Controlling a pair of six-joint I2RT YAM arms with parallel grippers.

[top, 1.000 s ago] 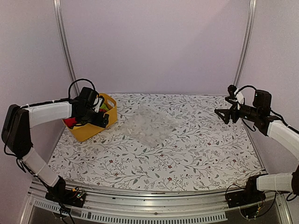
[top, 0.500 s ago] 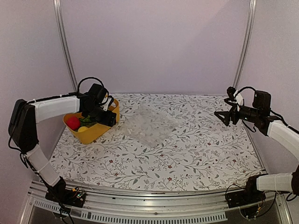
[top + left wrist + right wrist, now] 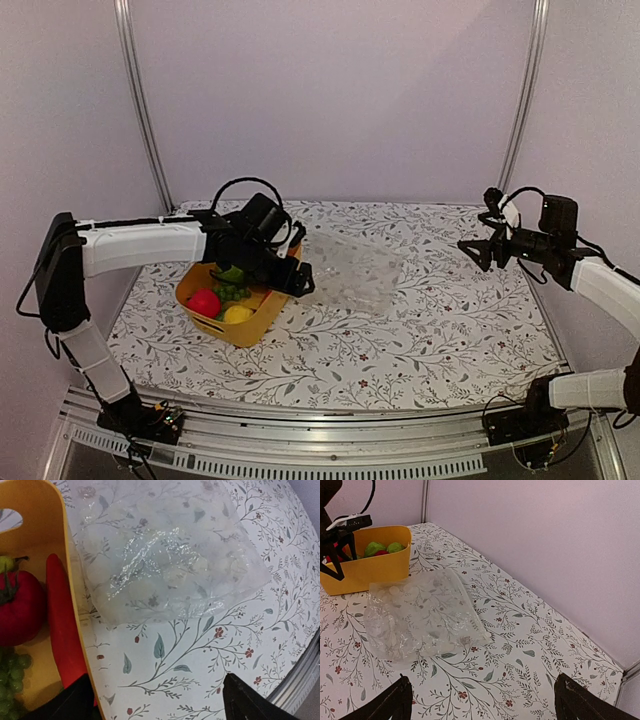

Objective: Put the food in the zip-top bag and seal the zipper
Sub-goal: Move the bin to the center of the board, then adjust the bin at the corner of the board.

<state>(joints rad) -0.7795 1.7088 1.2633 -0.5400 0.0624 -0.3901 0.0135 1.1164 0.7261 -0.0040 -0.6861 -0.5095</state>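
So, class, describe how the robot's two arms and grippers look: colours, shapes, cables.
The left arm and right arm have white-covered links between black joints. Black cables loop over each wrist. The left gripper and right gripper are black, each with two angular, pointed fingers.

The left arm has smooth white sleeved links set between bulky black joints. A thin black cable loops above its wrist. The left claw is black, and its fingers are matte and taper to points. The right arm matches it, with white links, a black wrist block and a looped black cable. The right claw is black and angular. The bases are black, with small wires.
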